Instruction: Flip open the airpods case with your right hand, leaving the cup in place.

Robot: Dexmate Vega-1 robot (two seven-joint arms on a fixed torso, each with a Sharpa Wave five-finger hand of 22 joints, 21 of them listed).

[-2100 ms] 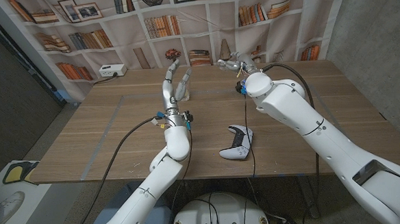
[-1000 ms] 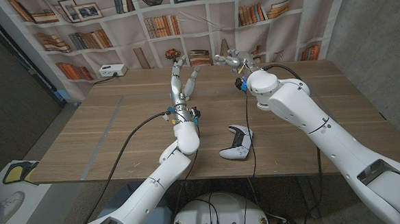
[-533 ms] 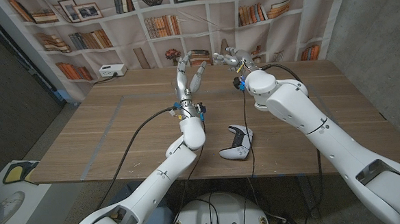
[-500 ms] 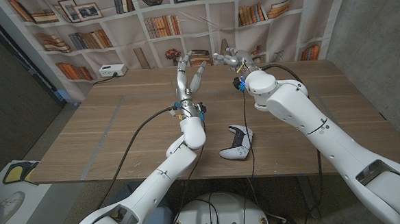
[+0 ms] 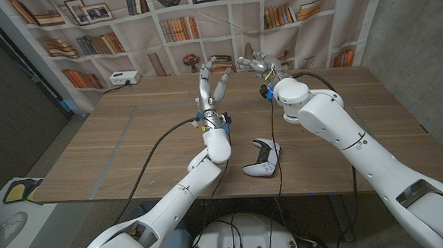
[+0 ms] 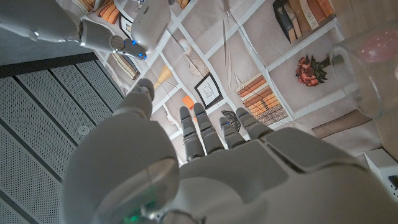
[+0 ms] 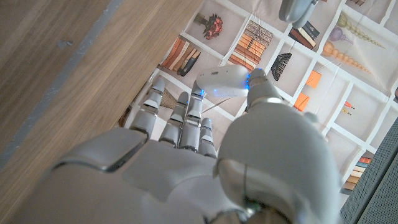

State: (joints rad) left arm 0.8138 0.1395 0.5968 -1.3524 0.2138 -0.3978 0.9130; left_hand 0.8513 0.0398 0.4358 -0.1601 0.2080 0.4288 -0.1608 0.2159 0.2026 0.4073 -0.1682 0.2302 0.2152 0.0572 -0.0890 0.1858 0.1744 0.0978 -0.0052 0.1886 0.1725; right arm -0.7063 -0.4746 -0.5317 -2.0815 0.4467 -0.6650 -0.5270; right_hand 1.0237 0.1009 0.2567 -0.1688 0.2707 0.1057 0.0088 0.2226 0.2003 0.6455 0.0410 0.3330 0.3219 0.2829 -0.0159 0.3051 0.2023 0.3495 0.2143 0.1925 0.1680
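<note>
In the head view, the left hand [image 5: 211, 77] is standing raised over the far middle of the table [image 5: 116, 145], fingers pointing up and spread apart with nothing between them, moving toward the right hand. The right hand [image 5: 258, 61] is reaching out near the table's far edge, likely because that is where the lid has to be flipped. Its fingers are closed around a small white rounded thing. A game controller [image 5: 262, 158] is lying well in front of both hands, near the front edge. No airpods case is making itself out on the wood. In the left wrist view, the left hand [image 6: 249, 162] is showing its palm side, fingers straight and close side by side, holding nothing. A clear cup [image 6: 364, 68] is being cut off by the picture's edge, close to this hand, and its base is not visible. In the right wrist view, the right hand [image 7: 205, 162] is stretching its fingers [image 7: 186, 118] out nearly together, and a white rounded piece [image 7: 222, 81] with a blue glow is sitting just beside the thumb [image 7: 264, 93]. It is the case, pinched between the thumb and fingertips.
</note>
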